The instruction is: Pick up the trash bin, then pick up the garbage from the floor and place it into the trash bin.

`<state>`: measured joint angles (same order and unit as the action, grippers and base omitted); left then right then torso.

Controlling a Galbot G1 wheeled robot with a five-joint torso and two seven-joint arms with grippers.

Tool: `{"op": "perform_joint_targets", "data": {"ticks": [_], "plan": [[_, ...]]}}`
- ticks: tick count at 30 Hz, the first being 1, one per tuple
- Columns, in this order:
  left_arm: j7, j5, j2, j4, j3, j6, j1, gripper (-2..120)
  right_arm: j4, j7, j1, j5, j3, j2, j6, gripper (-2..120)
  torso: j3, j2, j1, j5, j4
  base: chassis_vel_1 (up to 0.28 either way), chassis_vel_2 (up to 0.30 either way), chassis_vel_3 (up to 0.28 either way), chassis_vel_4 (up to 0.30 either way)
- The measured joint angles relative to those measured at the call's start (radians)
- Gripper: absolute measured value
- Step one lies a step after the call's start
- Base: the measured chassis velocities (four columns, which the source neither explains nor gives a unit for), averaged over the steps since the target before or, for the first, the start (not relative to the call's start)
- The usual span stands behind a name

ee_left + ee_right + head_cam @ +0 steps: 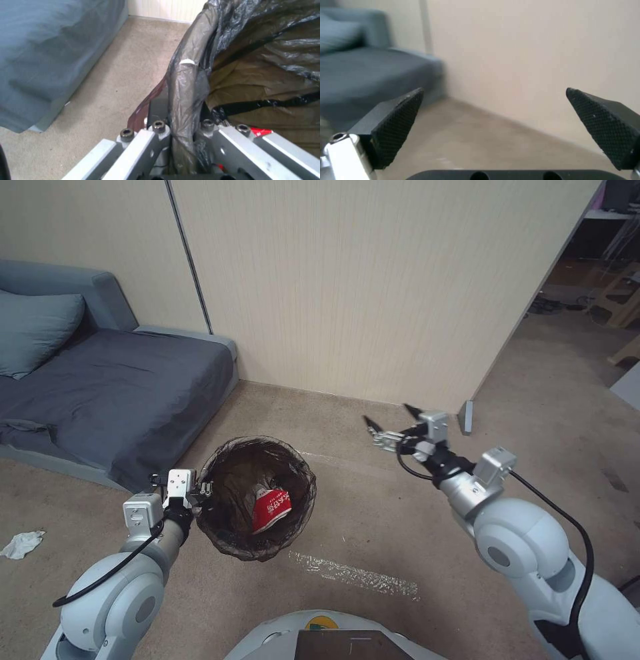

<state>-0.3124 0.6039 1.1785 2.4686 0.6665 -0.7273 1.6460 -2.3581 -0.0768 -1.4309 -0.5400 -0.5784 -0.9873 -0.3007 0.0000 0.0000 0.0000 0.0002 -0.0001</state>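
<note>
My left gripper clamped the bin, red packet inside; right gripper gaped empty, tissue still on the carpet.

— Hidden? Left gripper fingers, behind the trash bin rim's folded bag.

— Cut off? Sofa at the frame's edge. Red-and-white packet uncovered; print unreadable. Bin's white wall unseen.
</note>
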Motion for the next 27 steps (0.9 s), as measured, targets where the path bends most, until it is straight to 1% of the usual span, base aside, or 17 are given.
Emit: {"op": "perform_joint_targets", "data": {"ticks": [2, 3, 4, 5, 6, 7, 8, 10, 11, 14, 18, 23, 27], "plan": [[0.012, -0.019, 0.005, -0.004, 0.002, 0.005, -0.003, 2, 0.010, 0.035, -0.086, 0.135, -0.063, -0.105, 0.086, 100, 0.000, 0.000, 0.000, -0.0003, 0.0001, 0.000, 0.000, 0.000, 0.000], [0.020, -0.032, 0.006, -0.007, 0.004, 0.010, -0.005, 2, 0.015, 0.041, -0.114, 0.186, -0.075, -0.148, 0.116, 100, 0.000, 0.000, 0.000, -0.0002, -0.0001, 0.000, 0.000, 0.000, 0.000], [0.020, -0.032, 0.006, -0.007, 0.004, 0.010, -0.005, 2, 0.015, 0.041, -0.114, 0.186, -0.075, -0.148, 0.116, 100, 0.000, 0.000, 0.000, -0.0002, -0.0001, 0.000, 0.000, 0.000, 0.000], [0.031, -0.051, 0.007, -0.014, 0.007, 0.018, -0.009, 2, 0.019, 0.045, -0.145, 0.245, -0.085, -0.199, 0.153, 100, 0.000, 0.000, 0.000, -0.0001, -0.0004, 0.000, 0.000, 0.000, 0.000], [0.040, -0.066, 0.009, -0.023, 0.010, 0.026, -0.014, 2, 0.024, 0.047, -0.179, 0.313, -0.093, -0.267, 0.203, 100, 0.000, 0.000, 0.000, -0.0003, -0.0004, 0.000, 0.000, 0.000, 0.000], [0.043, -0.071, 0.011, -0.028, 0.010, 0.029, -0.016, 2, 0.025, 0.048, -0.203, 0.352, -0.095, -0.309, 0.233, 100, 0.000, 0.000, 0.000, -0.0002, -0.0001, 0.000, 0.000, 0.000, 0.000], [0.043, -0.071, 0.011, -0.028, 0.010, 0.029, -0.016, 2, 0.025, 0.048, -0.203, 0.352, -0.095, -0.309, 0.233, 100, 0.000, 0.000, 0.000, -0.0002, -0.0001, 0.000, 0.000, 0.000, 0.000], [0.048, -0.079, 0.015, -0.038, 0.010, 0.033, -0.023, 2, 0.022, 0.048, -0.246, 0.407, -0.096, -0.381, 0.279, 100, 0.000, 0.000, 0.000, -0.0004, 0.0002, 0.000, 0.000, 0.000, 0.000], [0.048, -0.079, 0.015, -0.038, 0.010, 0.033, -0.023, 2, 0.022, 0.048, -0.246, 0.407, -0.096, -0.381, 0.279, 100, 0.000, 0.000, 0.000, -0.0004, 0.0002, 0.000, 0.000, 0.000, 0.000], [0.063, -0.091, 0.013, -0.043, 0.014, 0.040, -0.029, 2, 0.009, 0.060, -0.296, 0.446, -0.097, -0.446, 0.324, 100, 0.000, 0.000, 0.000, -0.0005, 0.0001, 0.000, 0.000, 0.000, 0.000], [0.081, -0.103, 0.015, -0.041, 0.023, 0.040, -0.029, 2, -0.007, 0.075, -0.327, 0.457, -0.102, -0.471, 0.346, 100, 0.000, 0.000, 0.000, -0.0005, 0.0001, 0.000, 0.000, 0.000, 0.000], [0.101, -0.121, 0.016, -0.039, 0.025, 0.041, -0.031, 2, -0.016, 0.076, -0.335, 0.456, -0.105, -0.480, 0.348, 100, 0.000, 0.000, 0.000, -0.0004, 0.0001, 0.000, 0.000, 0.000, 0.000], [0.105, -0.123, 0.016, -0.041, 0.025, 0.041, -0.038, 2, -0.018, 0.075, -0.334, 0.451, -0.107, -0.480, 0.345, 100, 0.000, 0.000, 0.000, -0.0003, 0.0000, 0.000, 0.000, 0.000, 0.000]]}}
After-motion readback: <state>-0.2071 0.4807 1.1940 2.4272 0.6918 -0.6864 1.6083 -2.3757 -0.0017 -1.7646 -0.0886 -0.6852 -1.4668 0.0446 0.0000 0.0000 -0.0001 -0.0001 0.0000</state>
